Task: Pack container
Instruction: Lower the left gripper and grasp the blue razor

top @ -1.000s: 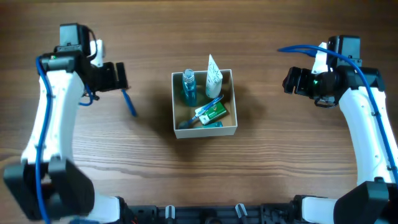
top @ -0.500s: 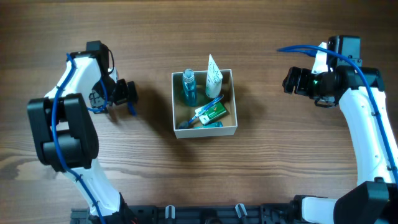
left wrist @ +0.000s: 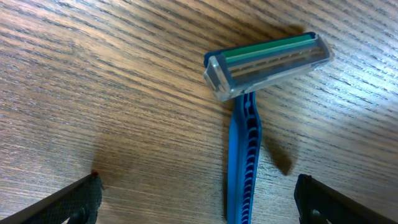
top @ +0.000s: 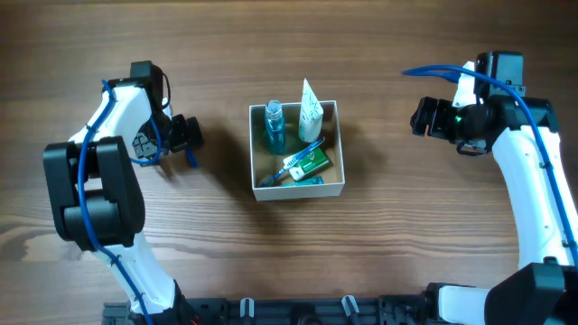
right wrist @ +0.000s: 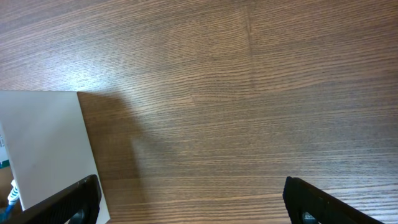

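Observation:
The container [top: 298, 192], a square white-walled box with a tan inside, sits mid-table and holds a teal bottle [top: 274, 127], a white tube [top: 311, 108], a green-and-white packet [top: 310, 163] and a blue toothbrush [top: 305, 150]. A blue razor [top: 190, 156] lies on the wood to its left. My left gripper [top: 187, 134] hovers low over it, open. In the left wrist view the razor [left wrist: 245, 149] lies between the wide-spread fingertips of the left gripper [left wrist: 199, 200], untouched. My right gripper [top: 421, 117] is open, right of the container [right wrist: 43, 146], with only wood under it [right wrist: 189, 202].
Bare wooden tabletop [top: 298, 262] surrounds the box. The left arm's white links and blue cable [top: 86, 171] stretch along the left side. The right arm [top: 533, 199] runs down the right edge.
The left arm has swung round and its gripper has moved right and down to the razor. The right arm, the box and the razor have not moved.

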You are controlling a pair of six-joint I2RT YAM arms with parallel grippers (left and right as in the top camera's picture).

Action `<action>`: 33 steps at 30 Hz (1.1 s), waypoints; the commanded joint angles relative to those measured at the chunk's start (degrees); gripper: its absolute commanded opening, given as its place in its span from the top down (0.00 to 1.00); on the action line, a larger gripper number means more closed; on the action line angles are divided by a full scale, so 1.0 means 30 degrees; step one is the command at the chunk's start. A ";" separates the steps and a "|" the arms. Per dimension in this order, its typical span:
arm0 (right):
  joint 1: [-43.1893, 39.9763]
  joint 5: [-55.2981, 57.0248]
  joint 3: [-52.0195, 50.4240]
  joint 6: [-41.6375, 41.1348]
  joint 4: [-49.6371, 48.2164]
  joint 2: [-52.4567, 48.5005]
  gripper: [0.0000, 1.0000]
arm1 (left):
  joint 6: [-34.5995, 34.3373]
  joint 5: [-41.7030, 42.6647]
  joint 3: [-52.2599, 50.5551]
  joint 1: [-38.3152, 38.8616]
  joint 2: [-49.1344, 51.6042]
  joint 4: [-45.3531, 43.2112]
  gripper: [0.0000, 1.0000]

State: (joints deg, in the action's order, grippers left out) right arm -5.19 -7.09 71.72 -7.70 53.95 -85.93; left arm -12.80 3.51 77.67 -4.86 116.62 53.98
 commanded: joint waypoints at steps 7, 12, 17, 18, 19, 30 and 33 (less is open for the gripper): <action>-0.0029 -0.0095 0.0051 0.0073 -0.0051 -0.0036 0.05 | -0.0029 -0.2331 -0.0860 0.0554 0.0750 0.0102 0.00; -0.0029 -0.0095 0.0051 0.0080 -0.0044 -0.0036 0.05 | -0.0036 -0.2718 -0.0860 0.1180 0.0750 0.0073 0.00; -0.0029 -0.0095 0.0051 0.0080 -0.0058 -0.0036 0.05 | -0.0036 -0.2470 -0.0860 0.1304 0.0750 0.0087 0.04; -0.0029 -0.0087 0.0051 0.0073 -0.0058 -0.0036 0.05 | -0.0036 -0.2375 -0.0860 0.1304 0.0750 0.0087 0.07; -0.0029 -0.0095 0.0051 0.0080 -0.0051 -0.0036 0.05 | -0.0029 -0.2215 -0.0860 0.1304 0.0750 0.0087 0.13; -0.0029 -0.0095 0.0051 0.0080 -0.0044 -0.0036 0.05 | -0.0036 -0.1974 -0.0860 0.1304 0.0750 0.0080 0.74; -0.0029 -0.0087 0.0051 0.0080 -0.0044 -0.0036 0.05 | -0.0036 -0.1974 -0.0860 0.1304 0.0750 0.0080 0.82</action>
State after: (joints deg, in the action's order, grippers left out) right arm -5.19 -7.07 71.72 -7.70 53.95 -85.93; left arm -12.93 -0.97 76.99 -1.02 116.36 54.04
